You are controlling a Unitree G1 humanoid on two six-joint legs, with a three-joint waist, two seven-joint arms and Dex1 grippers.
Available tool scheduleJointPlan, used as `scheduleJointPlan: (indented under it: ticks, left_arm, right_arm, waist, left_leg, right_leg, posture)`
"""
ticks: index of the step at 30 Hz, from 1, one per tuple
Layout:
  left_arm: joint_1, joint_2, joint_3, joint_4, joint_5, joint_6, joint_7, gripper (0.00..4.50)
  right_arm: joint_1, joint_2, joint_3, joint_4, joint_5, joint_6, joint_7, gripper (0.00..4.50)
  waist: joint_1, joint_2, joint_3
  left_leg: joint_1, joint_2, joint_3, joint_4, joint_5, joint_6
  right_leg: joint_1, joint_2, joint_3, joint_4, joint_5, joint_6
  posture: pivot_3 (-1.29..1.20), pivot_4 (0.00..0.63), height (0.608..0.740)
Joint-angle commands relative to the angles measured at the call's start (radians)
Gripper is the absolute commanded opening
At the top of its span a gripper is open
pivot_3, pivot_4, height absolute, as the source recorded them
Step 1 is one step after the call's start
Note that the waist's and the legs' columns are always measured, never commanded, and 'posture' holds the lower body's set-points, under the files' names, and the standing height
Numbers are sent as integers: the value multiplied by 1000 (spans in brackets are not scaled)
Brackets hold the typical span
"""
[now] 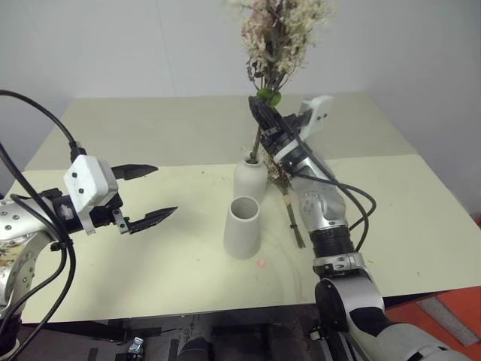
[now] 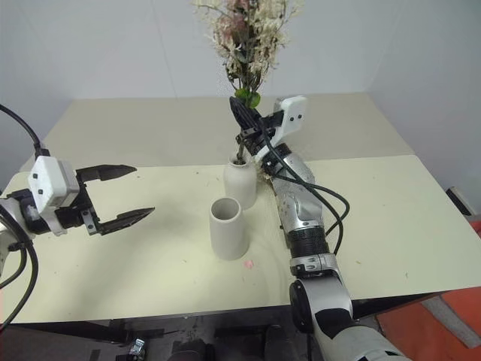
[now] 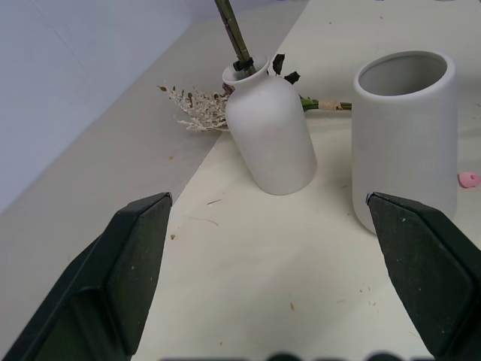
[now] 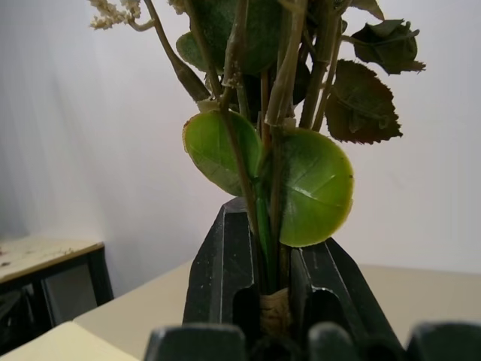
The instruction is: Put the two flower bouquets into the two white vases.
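The right gripper point(image 1: 264, 114) has its jaws pinched on the stems of one bouquet point(image 1: 282, 34), just below the leaves, stem ends inside the bottle vase point(image 1: 251, 179). The left gripper point(image 1: 150, 193) hangs wide open and empty. The second bouquet point(image 3: 197, 111) lies on the worktop point(image 1: 150, 135) right of the vases; the cone vase point(image 1: 243, 226) stands empty. These dried stems look light and brittle: best gripped at the twine.

Bottle vase point(image 1: 250, 179) mid-table point(image 1: 150, 128), bouquet point(image 1: 279, 37) stems in its neck. Cone vase point(image 1: 243, 227) just before it, toward front edge. Second bouquet point(image 1: 289, 203) lying on table right of both vases, behind right arm.
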Motion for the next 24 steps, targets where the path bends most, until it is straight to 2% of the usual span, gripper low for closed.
scheduleJointPlan:
  ticks: [1,9,14,18,21,24]
  left_arm:
    - [11,5,27,-35,-13,2,10,4500]
    - [23,-3,14,-40,3,-11,29,4500]
    - [55,16,-1,-29,54,-21,26,4500]
    - [49,19,-3,-17,63,-31,12,4500]
    - [35,18,-10,3,68,-43,6,4500]
    - [28,17,-20,18,77,-54,-2,4500]
  right_arm:
    - [8,3,6,-36,12,-21,35,1553]
    - [87,-86,105,-92,-108,55,50,4410]
    - [113,-166,60,-173,-89,132,43,4460]
    - [154,-310,53,-294,-79,267,95,4460]
    - [197,-395,3,-408,-15,378,113,4460]
    - [241,-505,35,-527,-25,550,112,4460]
  waist:
    - [0,0,0]
    - [2,0,0]
    - [3,0,0]
    - [12,0,0]
    - [20,0,0]
    - [23,0,0]
  left_leg:
    - [0,0,0,0,0,0]
    - [0,0,0,0,0,0]
    - [0,0,0,0,0,0]
    - [0,0,0,0,0,0]
    - [0,0,0,0,0,0]
    - [1,0,1,0,0,0]
  right_leg:
    - [0,0,0,0,0,0]
    - [0,0,0,0,0,0]
    - [0,0,0,0,0,0]
    - [1,0,-1,-2,0,0]
    - [1,0,0,-4,0,0]
    - [1,0,0,-5,0,0]
  posture:
    - [0,150,740]
    - [0,150,740]
    - [0,150,740]
    - [0,150,740]
    - [0,150,740]
    - [0,150,740]
